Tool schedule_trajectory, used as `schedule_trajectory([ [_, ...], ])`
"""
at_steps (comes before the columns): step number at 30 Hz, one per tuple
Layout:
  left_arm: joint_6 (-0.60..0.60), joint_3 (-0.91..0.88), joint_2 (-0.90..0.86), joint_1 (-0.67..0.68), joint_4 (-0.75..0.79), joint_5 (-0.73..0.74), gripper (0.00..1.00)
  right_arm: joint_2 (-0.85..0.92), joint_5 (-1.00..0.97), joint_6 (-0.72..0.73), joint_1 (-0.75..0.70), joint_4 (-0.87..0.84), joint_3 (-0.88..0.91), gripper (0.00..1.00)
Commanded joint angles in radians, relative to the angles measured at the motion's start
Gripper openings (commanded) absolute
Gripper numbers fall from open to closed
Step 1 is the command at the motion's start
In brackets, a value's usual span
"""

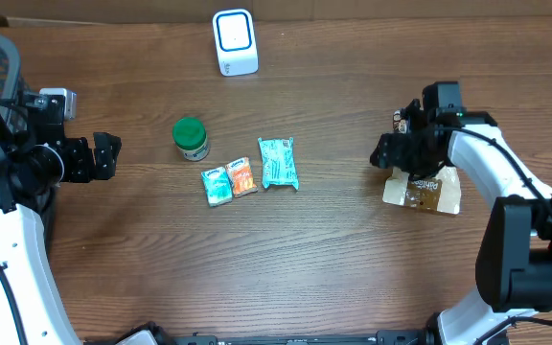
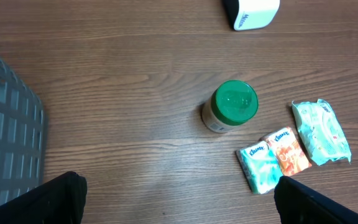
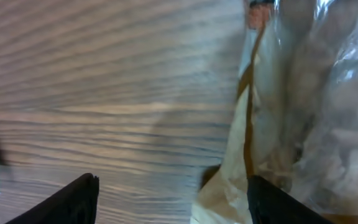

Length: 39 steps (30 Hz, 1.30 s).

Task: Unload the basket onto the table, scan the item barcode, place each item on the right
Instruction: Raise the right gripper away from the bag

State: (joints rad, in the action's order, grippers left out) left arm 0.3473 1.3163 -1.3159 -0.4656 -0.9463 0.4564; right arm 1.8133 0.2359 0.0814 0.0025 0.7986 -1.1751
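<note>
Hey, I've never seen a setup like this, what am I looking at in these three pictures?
Two robot arms sit at a wooden table. One picture looks down from above; the other two come from wrist cameras, the dark shapes below being fingers. On the table: a white scanner, a green-lidded jar, two small tissue packs, a teal wipes pack, a snack bag. The left gripper is open and empty; the right gripper, also open, hangs at the snack bag's edge, gripping nothing.

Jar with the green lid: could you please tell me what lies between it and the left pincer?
Nothing: overhead shows bare table between the jar and the open left pincer.
</note>
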Motion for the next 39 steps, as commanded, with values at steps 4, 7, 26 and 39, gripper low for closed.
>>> schedule_trajectory([
  [4,0.008,0.001,-0.005,-0.005,0.002,0.004,0.99,0.018,-0.091,0.0,-0.005,-0.034,0.053,0.81],
  [7,0.008,0.001,-0.005,-0.005,0.002,0.004,1.0,0.018,-0.122,0.0,-0.005,-0.031,0.053,0.84],
  [26,0.008,0.001,-0.005,-0.005,0.002,0.004,0.99,0.014,0.045,-0.003,-0.057,0.101,-0.092,0.91],
  [39,0.008,0.001,-0.005,-0.005,0.001,0.004,1.0,0.006,0.316,-0.003,-0.055,0.143,-0.391,1.0],
])
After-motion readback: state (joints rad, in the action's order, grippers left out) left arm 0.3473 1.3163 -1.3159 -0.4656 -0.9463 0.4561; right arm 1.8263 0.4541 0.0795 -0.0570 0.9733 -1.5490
